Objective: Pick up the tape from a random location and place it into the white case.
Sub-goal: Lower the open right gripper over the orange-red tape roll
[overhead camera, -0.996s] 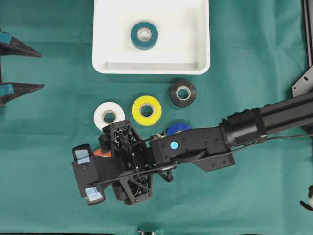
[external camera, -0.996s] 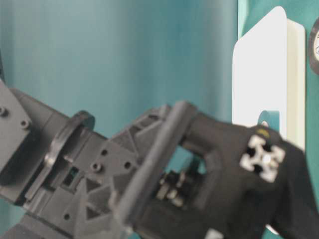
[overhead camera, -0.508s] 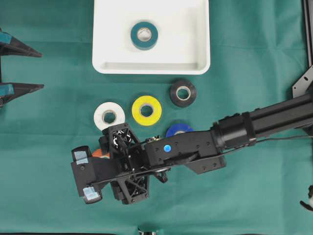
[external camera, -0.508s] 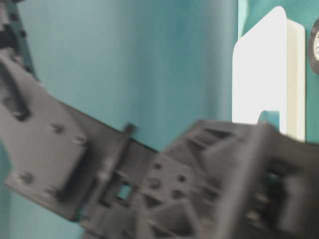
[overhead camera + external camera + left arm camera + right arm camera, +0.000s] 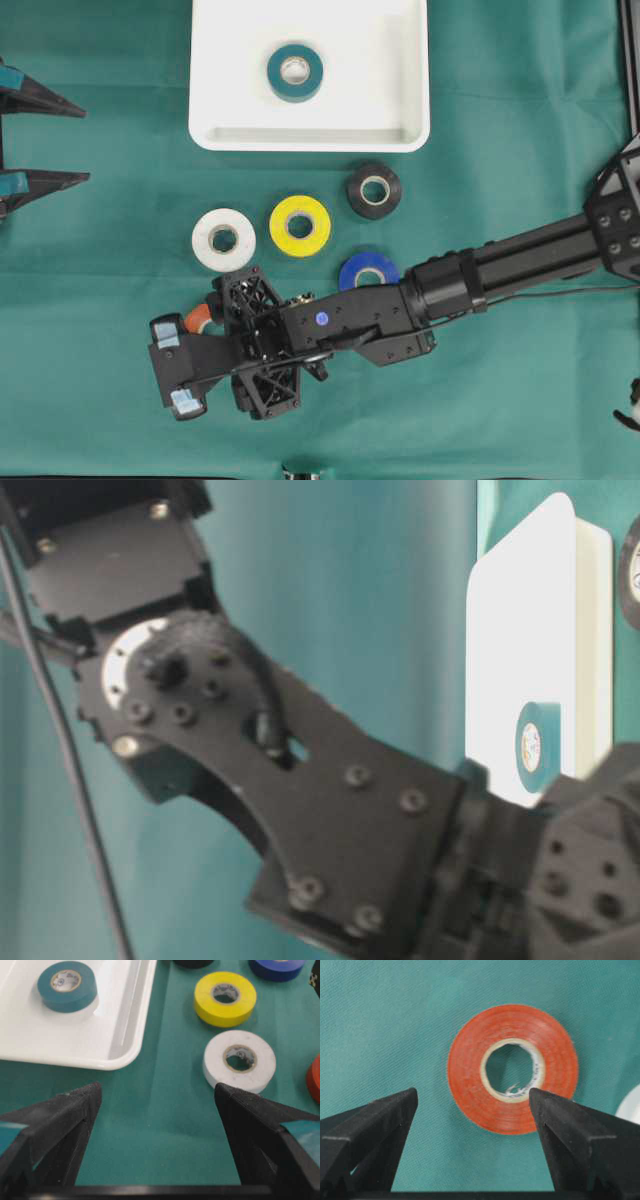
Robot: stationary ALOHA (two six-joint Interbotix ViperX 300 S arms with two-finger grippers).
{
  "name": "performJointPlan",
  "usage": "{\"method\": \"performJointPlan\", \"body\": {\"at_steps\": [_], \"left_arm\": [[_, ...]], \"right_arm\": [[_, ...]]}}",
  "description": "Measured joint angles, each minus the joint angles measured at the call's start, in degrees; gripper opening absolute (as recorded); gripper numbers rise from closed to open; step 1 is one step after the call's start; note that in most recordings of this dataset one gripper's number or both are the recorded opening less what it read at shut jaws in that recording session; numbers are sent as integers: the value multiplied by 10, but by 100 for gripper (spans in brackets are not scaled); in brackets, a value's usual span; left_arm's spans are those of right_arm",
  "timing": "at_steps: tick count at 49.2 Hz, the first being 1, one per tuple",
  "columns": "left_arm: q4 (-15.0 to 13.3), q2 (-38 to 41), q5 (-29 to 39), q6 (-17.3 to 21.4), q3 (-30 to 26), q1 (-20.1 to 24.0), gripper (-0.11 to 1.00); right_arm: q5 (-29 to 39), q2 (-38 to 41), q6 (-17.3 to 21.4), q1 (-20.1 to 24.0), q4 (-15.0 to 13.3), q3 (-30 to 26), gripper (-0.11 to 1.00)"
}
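white case (image 5: 205, 70) at top centre of green cloth, shallow, rounded rim, teal tape roll (image 5: 294, 72) flat inside, orange tape roll (image 5: 512, 1069) flat on cloth, white (image 5: 223, 239), yellow (image 5: 300, 225), black (image 5: 374, 190), blue (image 5: 368, 271) rolls flat below case

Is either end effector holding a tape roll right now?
No. Both are open and empty; the right end effector sits open over the orange tape.

A round orange tape roll (image 5: 512, 1069) is lying flat on the green cloth (image 5: 385, 1020). The right gripper (image 5: 472, 1110) is hanging over it with its two black fingers (image 5: 367, 1127) standing wide apart.
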Motion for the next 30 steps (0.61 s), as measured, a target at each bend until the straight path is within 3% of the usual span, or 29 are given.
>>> {"method": "performJointPlan", "body": {"at_steps": [30], "left_arm": [[0,0,0,0,1,0,99]], "right_arm": [[-40,36,0,8,1,-5,89]]}}
